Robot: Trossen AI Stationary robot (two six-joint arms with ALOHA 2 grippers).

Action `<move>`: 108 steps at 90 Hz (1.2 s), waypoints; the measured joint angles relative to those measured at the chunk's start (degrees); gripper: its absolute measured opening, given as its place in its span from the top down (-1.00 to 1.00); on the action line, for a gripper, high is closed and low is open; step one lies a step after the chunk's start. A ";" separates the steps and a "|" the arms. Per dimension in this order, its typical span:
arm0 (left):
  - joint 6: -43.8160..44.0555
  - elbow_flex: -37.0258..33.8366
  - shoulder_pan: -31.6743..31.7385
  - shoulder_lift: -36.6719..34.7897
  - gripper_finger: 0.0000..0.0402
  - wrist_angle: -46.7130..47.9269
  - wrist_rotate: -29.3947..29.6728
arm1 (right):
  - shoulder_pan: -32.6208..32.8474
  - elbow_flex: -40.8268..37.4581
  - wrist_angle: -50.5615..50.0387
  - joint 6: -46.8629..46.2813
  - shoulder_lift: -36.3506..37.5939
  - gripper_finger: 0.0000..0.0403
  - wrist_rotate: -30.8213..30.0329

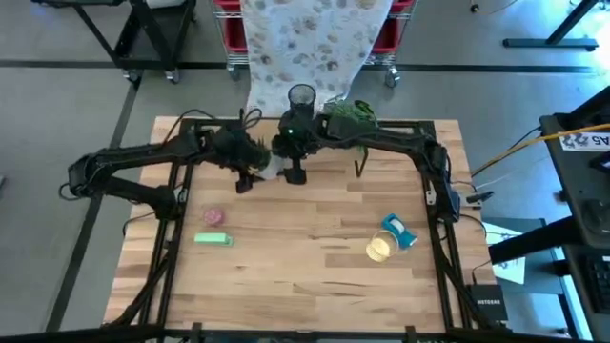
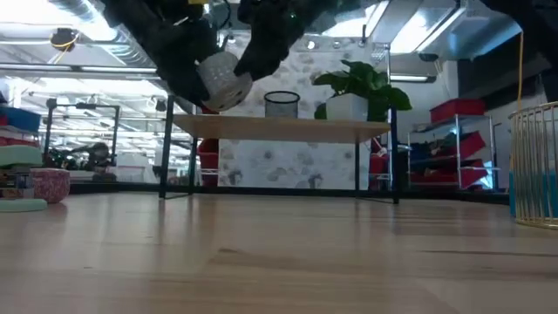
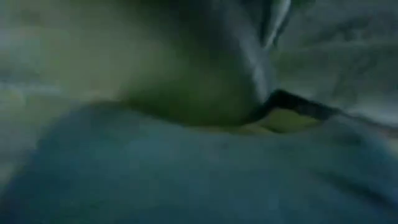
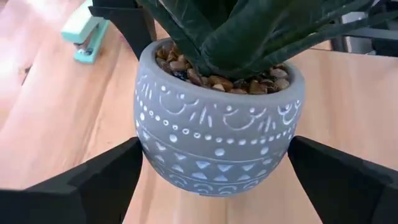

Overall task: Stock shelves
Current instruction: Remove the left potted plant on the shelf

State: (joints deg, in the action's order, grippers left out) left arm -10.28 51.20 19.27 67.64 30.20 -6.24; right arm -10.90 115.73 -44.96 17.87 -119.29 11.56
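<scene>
Our right claw [image 4: 214, 180] clamps the grey patterned plant pot [image 4: 214, 134], held in the air just before the shelves [image 2: 279, 128]; our left claw [image 1: 246, 171] hovers beside it, grip unclear.

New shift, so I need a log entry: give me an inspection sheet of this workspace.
Surface: wooden table, no spills seen.
Job's things: shelves carry a mesh cup and a leafy plant; grey patterned pot raised in the air before them.
Clutter: green stapler, pink cup, wire basket.
Grippers: left gripper and right gripper meet at the pot; the right one holds it.
Cables: yellow cable beside the table.
Surroundings: red bins, patterned cloth.
</scene>
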 joint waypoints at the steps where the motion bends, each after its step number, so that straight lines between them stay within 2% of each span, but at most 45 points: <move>1: 0.20 0.00 -0.30 0.00 -0.56 0.12 0.13 | 0.13 0.01 -0.09 -0.10 -0.01 -0.87 -0.03; 15: 3.75 0.00 -4.56 0.00 -0.56 1.59 2.07 | 2.19 -0.46 -0.75 -1.18 -0.10 -0.87 -0.40; 45: 14.35 -1.55 -17.05 0.40 -0.56 5.72 8.63 | 7.93 -8.41 5.74 -4.15 -0.27 -0.87 -1.81; 64: 22.86 -5.72 -25.23 2.65 -0.56 0.20 14.43 | 12.26 -13.65 10.88 -6.04 -0.36 -0.87 -5.45; 88: 34.95 -9.00 -34.90 9.90 -0.56 -10.53 22.73 | 15.79 -24.54 20.37 -9.95 -0.36 -0.87 -7.71; 108: 43.84 -9.25 -40.16 16.24 -0.56 -12.04 28.65 | 16.77 -30.71 31.18 -11.43 -1.11 -0.87 -8.38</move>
State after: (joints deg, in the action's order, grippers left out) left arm 33.56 41.95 -20.89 83.88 18.17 22.40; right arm 5.87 85.01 -13.79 6.44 -120.40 3.18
